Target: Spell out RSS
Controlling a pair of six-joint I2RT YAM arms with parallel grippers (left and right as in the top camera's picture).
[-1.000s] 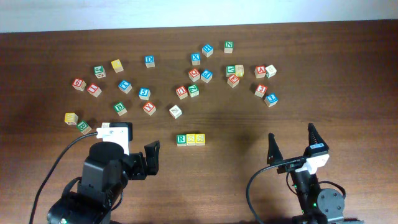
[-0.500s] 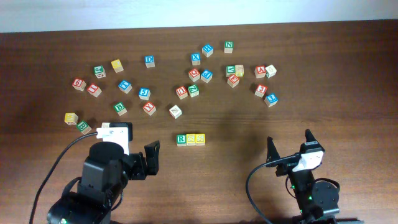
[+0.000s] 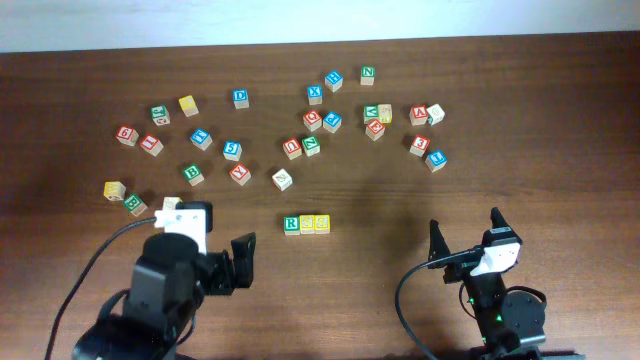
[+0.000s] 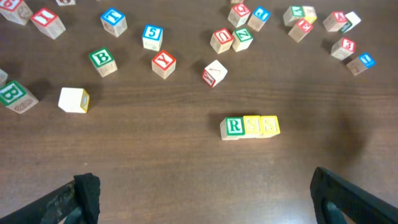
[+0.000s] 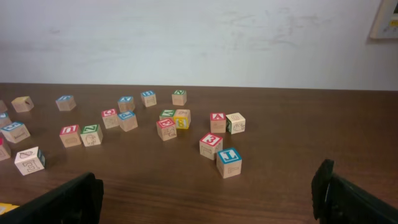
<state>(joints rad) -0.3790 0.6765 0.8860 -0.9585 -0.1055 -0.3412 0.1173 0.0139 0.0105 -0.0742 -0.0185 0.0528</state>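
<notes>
The left tool hangs high at about 7 o'clock over the desk. It is released: in its wrist view the two dark fingers stand far apart at the lower corners with nothing between them. At 10 o'clock from it lie a pale cube with a yellow side and a green B cube, and a red Y cube sits a little to the right. Toward 2 o'clock of the left tool, and clear of both arms, the word is laid out in one straight row. The R cube with its green letter is at the left, the first S cube touches its right side, and the second S cube touches that one, all face up. A white cube rests tilted at 11 o'clock from the row, apart from it. More lettered cubes are scattered across the far half of the desk. At about 4 o'clock from the row is the right tool, also released, its fingers spread wide and gripping nothing.
</notes>
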